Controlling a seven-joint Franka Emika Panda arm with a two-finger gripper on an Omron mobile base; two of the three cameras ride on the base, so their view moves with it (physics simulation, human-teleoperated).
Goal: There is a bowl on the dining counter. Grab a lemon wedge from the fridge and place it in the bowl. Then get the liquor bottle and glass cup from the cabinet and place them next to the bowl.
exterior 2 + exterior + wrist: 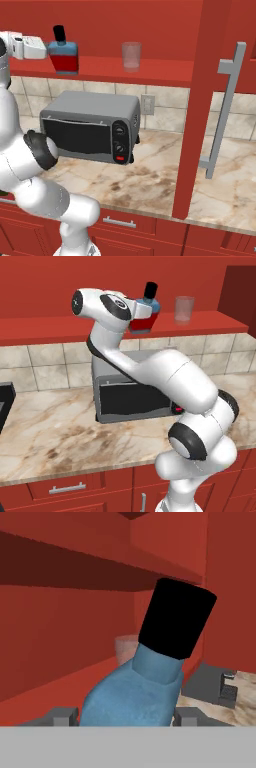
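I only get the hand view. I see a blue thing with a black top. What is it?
Observer: It's the liquor bottle; below the blue it has a red body.
Operator: Where's it standing?
Observer: It's not standing; the tool is holding it tilted, above a grey toaster oven.
Operator: What's the pinkish blur behind it?
Observer: A clear glass cup, upright on the red cabinet shelf, apart from the bottle.
Operator: Has the tool got it?
Observer: The tool has a finger on each side of the bottle, holding it.

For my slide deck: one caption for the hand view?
Gripper holding the liquor bottle tilted by the cabinet shelf, glass cup behind it.
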